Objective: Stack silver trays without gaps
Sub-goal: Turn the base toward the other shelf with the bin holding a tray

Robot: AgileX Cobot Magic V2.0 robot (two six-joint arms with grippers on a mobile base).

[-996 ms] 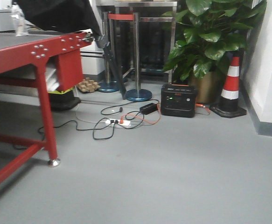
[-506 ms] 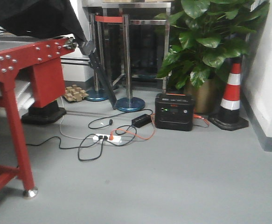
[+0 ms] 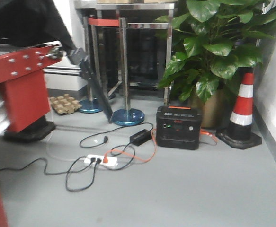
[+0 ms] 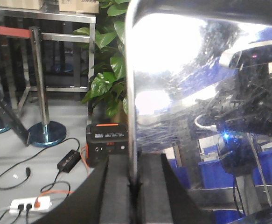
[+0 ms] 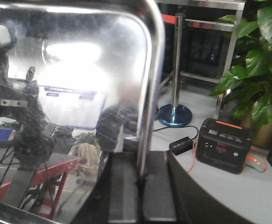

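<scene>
The shiny silver steel tray w/ rounded corners (image 4: 196,93) is up in the air, its rim pinched tight by the left end effector (image 4: 133,186) & the right end effector (image 5: 142,186); can't tell if that's one tray or two. In 1 sec the red metal surface (image 3: 14,66) slid to the front view's left edge, so the robot's prob. turning to go stack it.
</scene>
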